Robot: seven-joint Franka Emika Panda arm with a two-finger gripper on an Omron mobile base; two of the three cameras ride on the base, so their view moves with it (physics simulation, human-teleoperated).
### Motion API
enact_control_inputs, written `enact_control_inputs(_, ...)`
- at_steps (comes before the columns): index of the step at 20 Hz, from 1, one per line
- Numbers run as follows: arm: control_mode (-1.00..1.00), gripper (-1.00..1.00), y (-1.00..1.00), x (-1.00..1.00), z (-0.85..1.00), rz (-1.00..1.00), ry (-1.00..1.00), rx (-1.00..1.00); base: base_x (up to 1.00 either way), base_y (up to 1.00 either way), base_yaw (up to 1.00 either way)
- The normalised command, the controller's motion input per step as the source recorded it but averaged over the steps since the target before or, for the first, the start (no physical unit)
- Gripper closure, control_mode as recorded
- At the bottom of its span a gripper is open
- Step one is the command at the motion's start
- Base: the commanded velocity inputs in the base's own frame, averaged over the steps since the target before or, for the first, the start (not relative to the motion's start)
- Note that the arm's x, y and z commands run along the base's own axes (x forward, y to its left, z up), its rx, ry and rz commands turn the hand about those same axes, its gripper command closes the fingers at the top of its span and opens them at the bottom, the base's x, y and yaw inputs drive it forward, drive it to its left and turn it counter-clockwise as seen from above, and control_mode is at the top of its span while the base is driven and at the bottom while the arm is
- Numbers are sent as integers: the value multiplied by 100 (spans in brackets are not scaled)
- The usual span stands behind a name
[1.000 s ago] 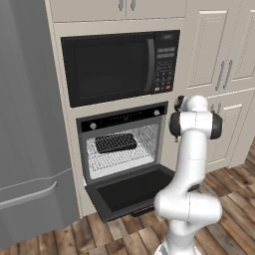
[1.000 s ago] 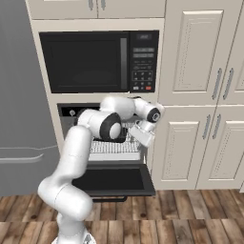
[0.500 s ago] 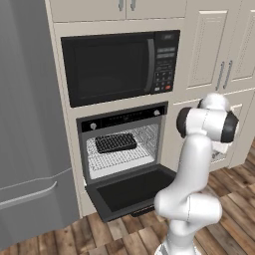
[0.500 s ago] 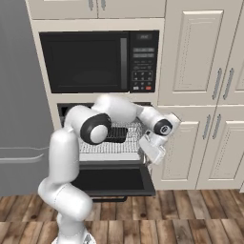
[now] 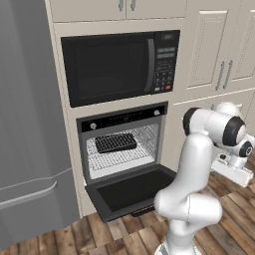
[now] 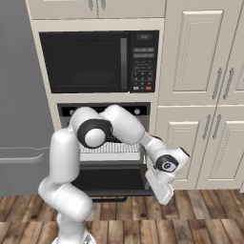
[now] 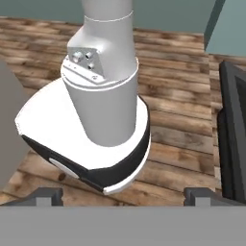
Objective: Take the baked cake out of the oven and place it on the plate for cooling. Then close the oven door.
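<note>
The white arm's two-finger gripper (image 6: 163,189) has swung away from the black built-in wall oven (image 5: 123,143), moving rightward and downward across the cream cabinet fronts (image 6: 202,143) over the last second. It now hangs low beside the oven's dropped-open black door (image 6: 110,181), above the wooden plank floor (image 7: 182,125).

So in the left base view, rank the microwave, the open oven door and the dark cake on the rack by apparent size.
1. Microwave, largest.
2. Oven door, smaller, though it lies flat and foreshortened, so this is unsure.
3. Cake, clearly smallest.
</note>
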Motion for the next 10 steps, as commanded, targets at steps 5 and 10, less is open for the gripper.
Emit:
enact_control_inputs(5,-100,-100,-4,-70,-100,0,-12,-3,0,0,0)
enact_control_inputs(10,-100,-100,3,-8,-81,0,-23,0,0,0,0)
